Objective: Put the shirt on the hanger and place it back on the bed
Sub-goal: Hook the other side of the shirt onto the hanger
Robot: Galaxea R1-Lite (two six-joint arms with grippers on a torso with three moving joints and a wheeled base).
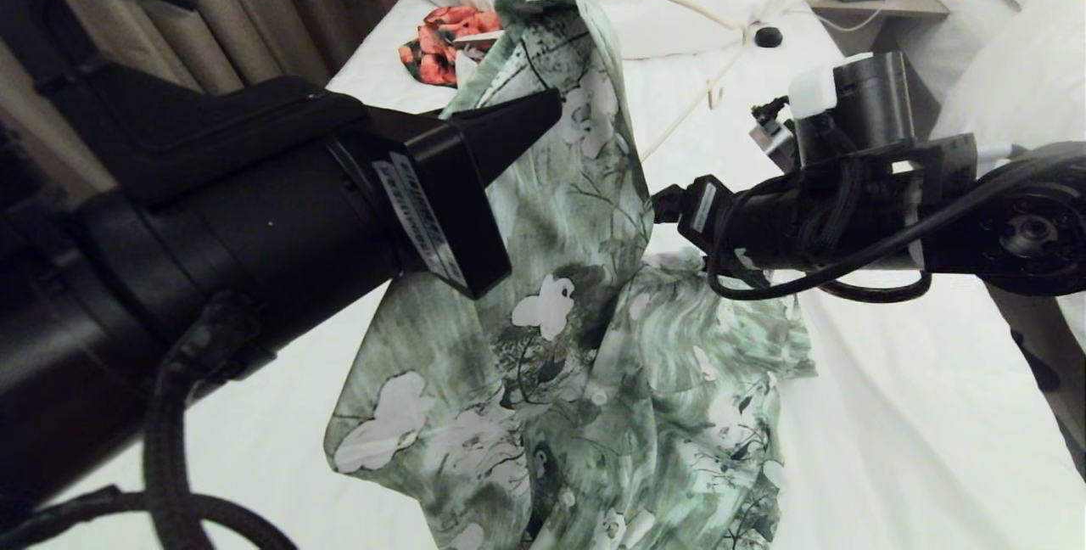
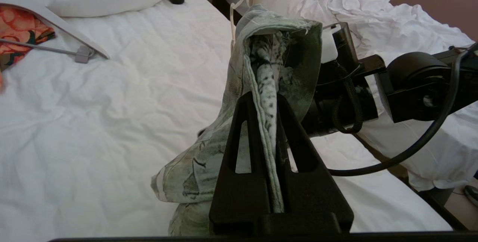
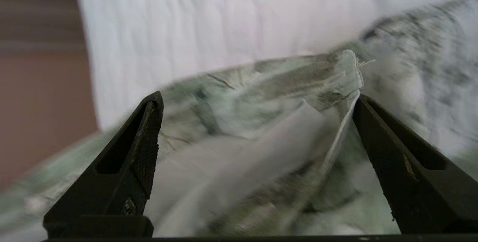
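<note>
From the head, the left gripper (image 1: 543,113) bears a white label too small to read and lifts the shirt (image 1: 577,321), which hangs lengthwise down to the bed (image 1: 891,448). The hanger (image 1: 679,121) lies beyond, near an orange garment (image 1: 445,41).

Left wrist: fingers (image 2: 242,122) clamp a fabric fold (image 2: 267,96).

Right wrist: the right gripper (image 3: 257,100) gapes against the cloth (image 3: 261,141).

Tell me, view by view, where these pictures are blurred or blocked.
Head view: the left arm's dark body fills the left side, close and soft, leaving the left gripper in view; the shirt is sharp. Left wrist view: sharp throughout, with cloth pinched between shut fingers. Right wrist view: the shirt and bed are smeared and soft; only the open right gripper reads clearly.
</note>
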